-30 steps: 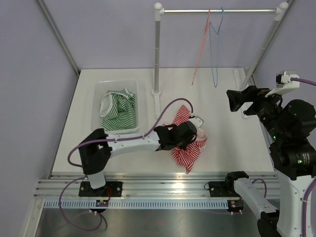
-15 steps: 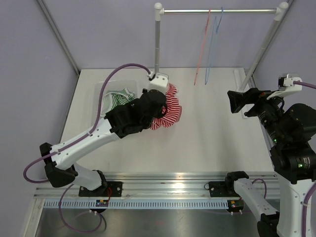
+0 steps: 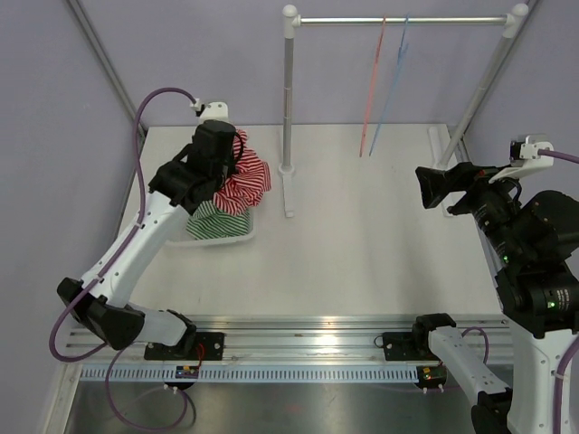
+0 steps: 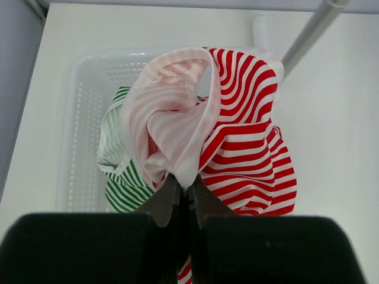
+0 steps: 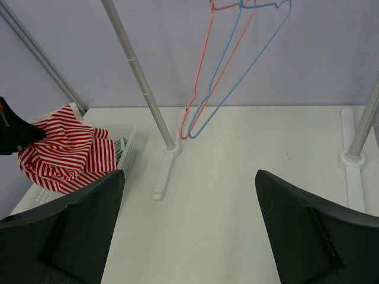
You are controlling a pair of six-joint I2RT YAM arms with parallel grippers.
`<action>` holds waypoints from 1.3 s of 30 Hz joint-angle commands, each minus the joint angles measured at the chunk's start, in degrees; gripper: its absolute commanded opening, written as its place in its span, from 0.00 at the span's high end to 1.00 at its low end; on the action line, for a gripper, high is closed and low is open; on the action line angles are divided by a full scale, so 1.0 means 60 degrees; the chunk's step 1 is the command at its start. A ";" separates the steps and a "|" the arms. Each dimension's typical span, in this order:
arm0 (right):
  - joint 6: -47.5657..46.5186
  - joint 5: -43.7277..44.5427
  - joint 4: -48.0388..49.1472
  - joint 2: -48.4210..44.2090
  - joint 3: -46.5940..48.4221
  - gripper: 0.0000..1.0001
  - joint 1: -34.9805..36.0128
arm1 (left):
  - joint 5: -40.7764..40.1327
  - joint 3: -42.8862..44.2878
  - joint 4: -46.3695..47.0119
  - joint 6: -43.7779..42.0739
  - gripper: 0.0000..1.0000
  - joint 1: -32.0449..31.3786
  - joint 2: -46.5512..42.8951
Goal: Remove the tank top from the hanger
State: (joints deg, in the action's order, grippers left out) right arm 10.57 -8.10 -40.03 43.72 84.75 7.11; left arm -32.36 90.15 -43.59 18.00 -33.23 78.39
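cloth first: the red-striped tank top (image 3: 244,181) is off its hanger and bunched in the left jaws, which the left wrist view shows pinched together on a fold of it. the left arm (image 3: 136,249) reaches to the far left of the tabletop (image 3: 380,262) and holds the bundle over the white basket (image 3: 222,240), where a green-striped garment (image 3: 213,221) lies. the red hanger (image 3: 371,90) and blue hanger (image 3: 391,81) hang bare on the rail (image 3: 398,20), well apart from the cloth, so the removal itself looks done and what's left is letting go

the relation that matters: the top hangs straight down from the left jaws as a loose wad with no clear long axis. in the wrist view its red part spreads toward the upright pole (image 3: 288,99) and hides the basket's wall on that side, so i'd guess a plain release could leave fabric draped over that rim. a small shift away from the pole before opening seems safer

the right jaws stand wide apart, holding nothing, raised at the right side and far from the basket; the left arm is plainly the one placed to finish
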 commanded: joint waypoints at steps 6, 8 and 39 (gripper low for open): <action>0.0099 -0.0437 0.0446 0.0315 0.0113 0.01 -0.0029 | 0.0999 0.0019 0.0074 0.0383 1.00 0.1802 0.0982; 0.0099 -0.0467 0.0432 0.0373 0.0128 0.01 -0.0029 | 0.0925 -0.0068 0.0044 0.0486 0.97 0.2154 0.1303; -0.0428 0.1687 -0.0711 0.0477 -0.1717 0.00 0.0411 | 0.1967 -0.2411 -0.1069 -0.1300 0.01 0.2653 -0.4534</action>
State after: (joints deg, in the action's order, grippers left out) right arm 9.58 -1.74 -45.01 48.90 74.63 8.71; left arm -20.25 79.50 -51.05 16.40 -17.23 56.14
